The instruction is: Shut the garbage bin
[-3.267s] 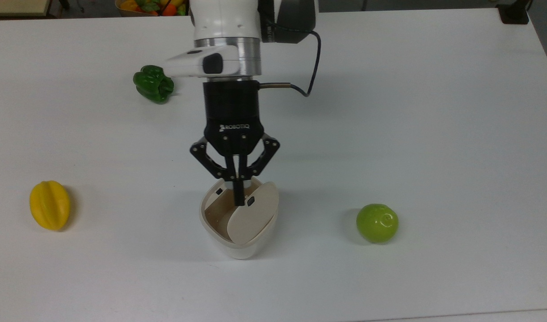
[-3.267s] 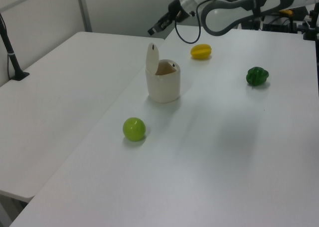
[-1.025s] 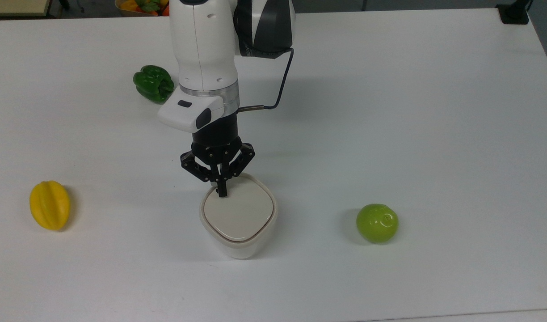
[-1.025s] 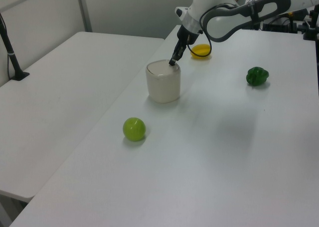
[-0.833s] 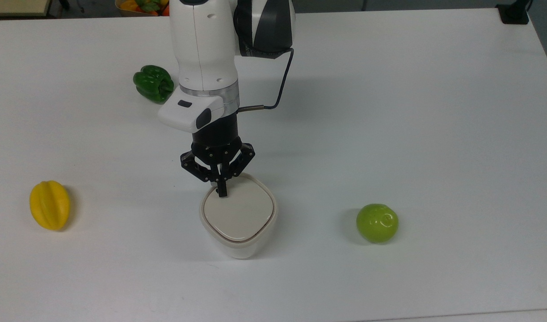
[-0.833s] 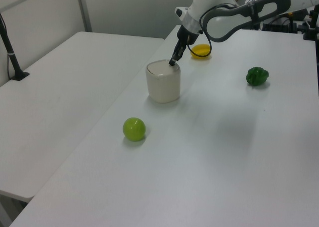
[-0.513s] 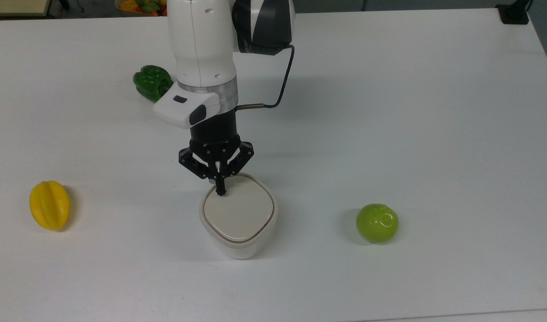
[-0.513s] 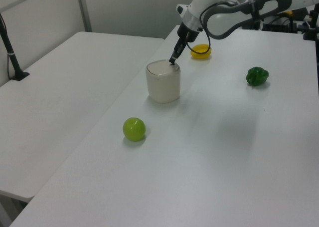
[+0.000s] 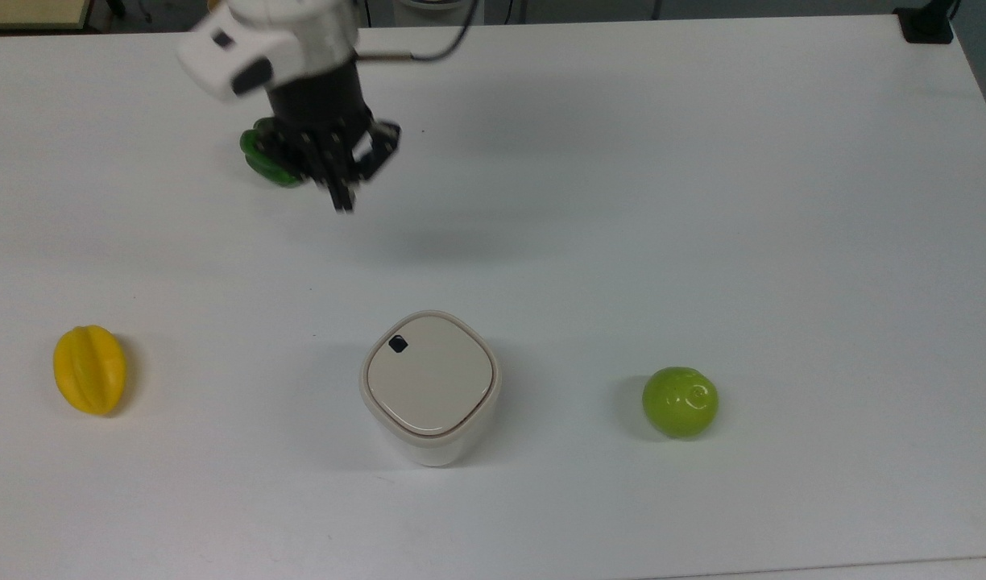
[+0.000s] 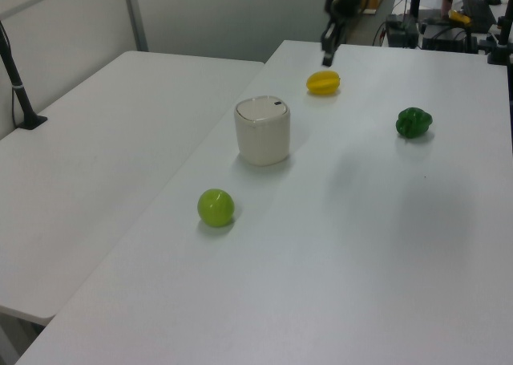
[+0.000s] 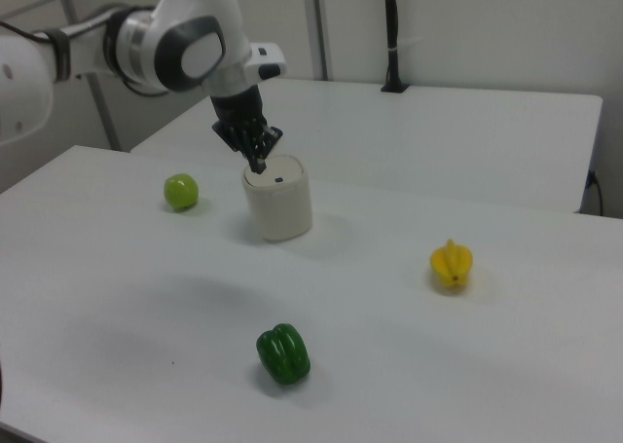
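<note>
The garbage bin [image 9: 428,383] is a cream-white tub standing in the middle of the white table, also seen in the left view [image 10: 262,132] and the right view [image 11: 277,204]. Its beige lid lies flat on the rim, and the small black square mark [image 9: 397,344] is uncovered. My gripper [image 9: 344,201] hangs shut and empty, well away from the bin toward the top view's upper left, in front of the green pepper. In the left view my gripper [image 10: 327,58] is high above the table. In the right view my gripper [image 11: 258,164] lines up with the lid's edge.
A green pepper [image 9: 266,165] lies partly behind the gripper. A yellow star fruit [image 9: 89,369] rests at the top view's left and a green round fruit [image 9: 680,401] at its right. A second white table [image 10: 96,148] adjoins at the left view's left.
The lid, open 3.3 s ago, now lies flat. The shut gripper, pressing the lid until half a second ago, has moved off and pulled back toward the pepper.
</note>
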Available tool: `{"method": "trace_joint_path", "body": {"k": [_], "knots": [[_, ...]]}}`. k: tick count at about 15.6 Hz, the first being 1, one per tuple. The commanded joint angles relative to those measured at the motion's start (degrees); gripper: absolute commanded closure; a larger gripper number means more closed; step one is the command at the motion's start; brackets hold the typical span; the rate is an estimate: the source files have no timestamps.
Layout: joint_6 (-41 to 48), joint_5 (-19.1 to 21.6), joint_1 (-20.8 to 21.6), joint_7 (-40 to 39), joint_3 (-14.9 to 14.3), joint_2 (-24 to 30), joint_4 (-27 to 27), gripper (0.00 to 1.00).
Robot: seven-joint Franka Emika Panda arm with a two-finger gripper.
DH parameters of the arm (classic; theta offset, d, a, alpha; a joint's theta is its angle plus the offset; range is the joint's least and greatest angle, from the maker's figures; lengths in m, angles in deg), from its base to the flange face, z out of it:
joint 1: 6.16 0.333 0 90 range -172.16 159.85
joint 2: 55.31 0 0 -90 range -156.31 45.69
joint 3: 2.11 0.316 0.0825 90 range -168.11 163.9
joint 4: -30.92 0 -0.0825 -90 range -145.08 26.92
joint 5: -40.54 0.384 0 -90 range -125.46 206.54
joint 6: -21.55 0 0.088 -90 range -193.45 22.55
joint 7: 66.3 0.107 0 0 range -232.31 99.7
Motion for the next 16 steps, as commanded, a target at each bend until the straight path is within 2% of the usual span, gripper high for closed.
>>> {"method": "trace_joint_path", "body": {"k": [1, 2, 9, 16], "knots": [[9.28, -0.23, -2.73, 2.67, -0.11, 5.04, -2.71, 0.64], [10.96, -0.59, -3.17, 2.58, -0.11, 5.74, -2.71, 0.01], [16.15, -0.42, -7.56, 1.96, -0.02, 10.57, -3.59, 0.0], [18.63, 0.02, -8.01, 1.97, 0.06, 11.02, -3.15, 0.0]]}}
